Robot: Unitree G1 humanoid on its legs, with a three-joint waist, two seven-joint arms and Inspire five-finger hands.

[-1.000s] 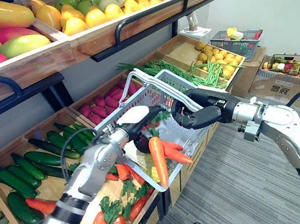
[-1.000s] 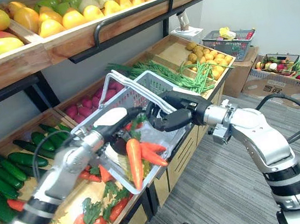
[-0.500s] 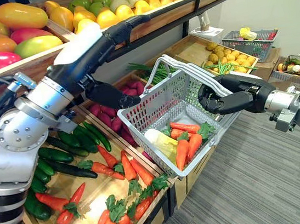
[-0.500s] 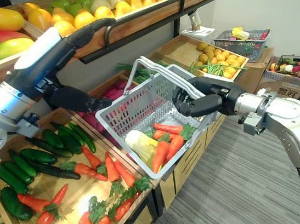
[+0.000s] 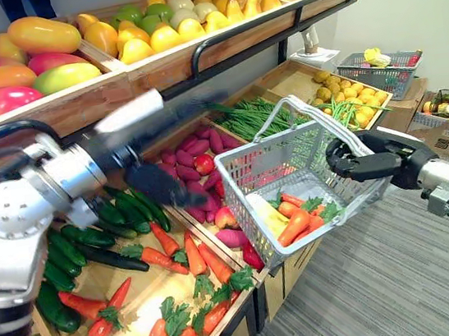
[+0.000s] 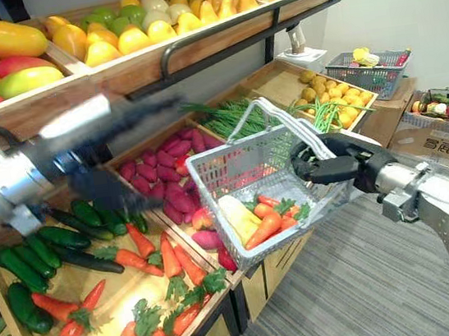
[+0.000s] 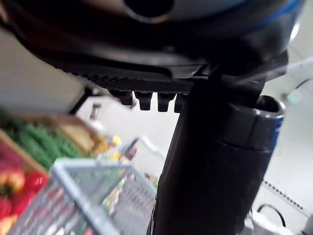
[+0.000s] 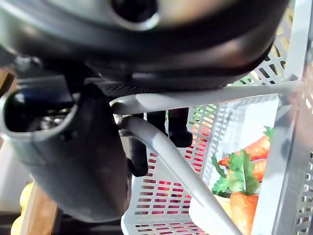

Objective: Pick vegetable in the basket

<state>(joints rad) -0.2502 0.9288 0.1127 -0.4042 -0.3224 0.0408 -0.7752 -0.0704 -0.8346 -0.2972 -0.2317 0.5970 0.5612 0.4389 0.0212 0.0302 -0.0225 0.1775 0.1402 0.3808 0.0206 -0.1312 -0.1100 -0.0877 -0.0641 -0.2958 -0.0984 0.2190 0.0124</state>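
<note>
At centre right, right hand (image 5: 357,167) clenches both handles (image 8: 161,149) of one basket (image 5: 266,171), now further right; left hand (image 5: 156,185), blurred, now higher, grip unreadable.

Bright, even indoor light falls from above, leaving soft shadows under the upper shelf (image 5: 153,68).

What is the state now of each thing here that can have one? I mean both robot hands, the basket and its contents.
left robot hand: open, empty, in the air over the cucumbers.
right robot hand: shut on the basket's handles.
basket: held in the air, tilted, partly filled.
carrots: lying inside the basket beside a pale yellow vegetable.
</note>
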